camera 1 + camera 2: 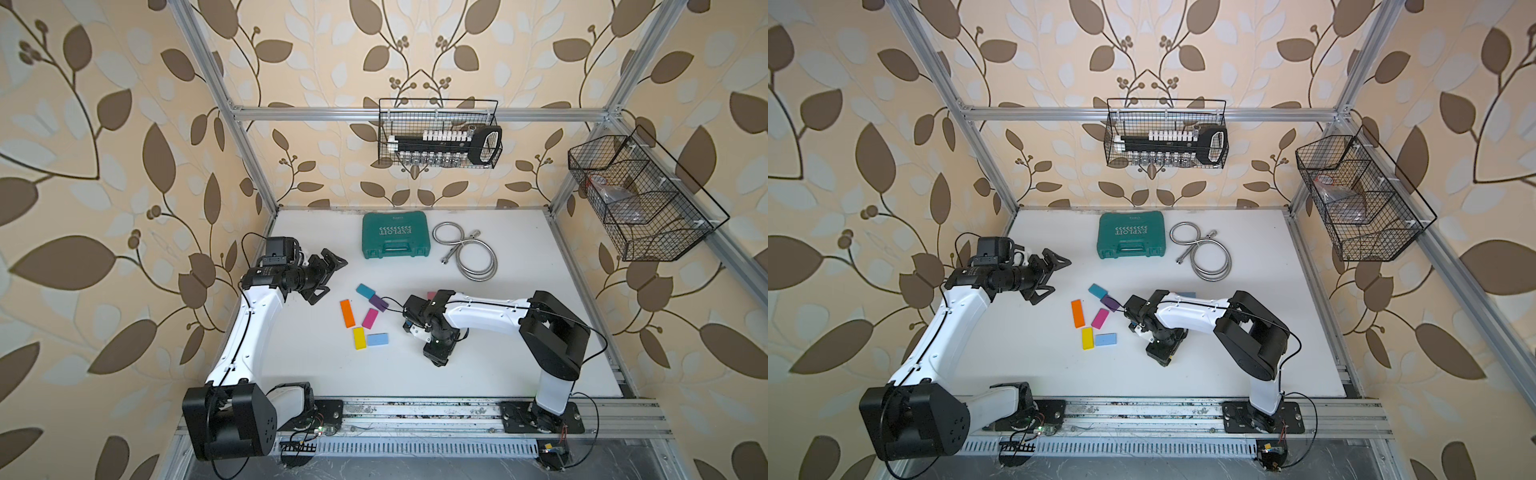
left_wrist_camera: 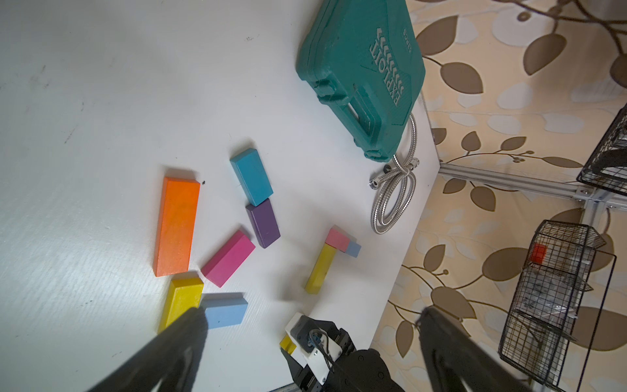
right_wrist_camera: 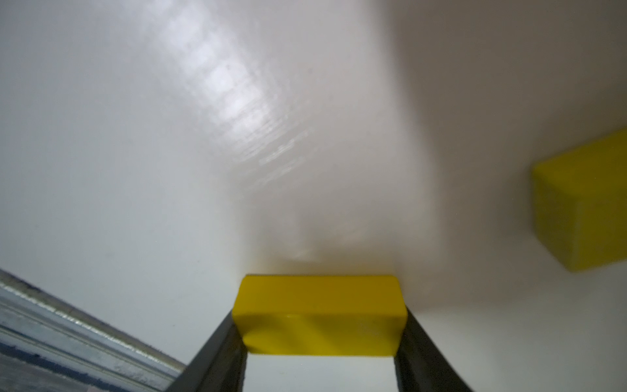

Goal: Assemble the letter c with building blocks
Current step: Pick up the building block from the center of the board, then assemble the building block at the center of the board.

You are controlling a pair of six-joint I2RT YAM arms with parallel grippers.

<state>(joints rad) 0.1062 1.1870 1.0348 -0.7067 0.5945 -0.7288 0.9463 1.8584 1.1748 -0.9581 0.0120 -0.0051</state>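
At the bottom of the right wrist view the right gripper point(image 3: 320, 334) pinches a yellow block point(image 3: 319, 305), probably to lay it as the C's foot near the second yellow block point(image 3: 583, 203) at right, while in a top view the left gripper point(image 1: 330, 279), spread wide, idles upper-left of the spare blocks point(image 1: 369, 318).

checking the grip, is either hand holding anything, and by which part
The right hand pinches a yellow block by its two ends; the left hand is open, holding nothing.
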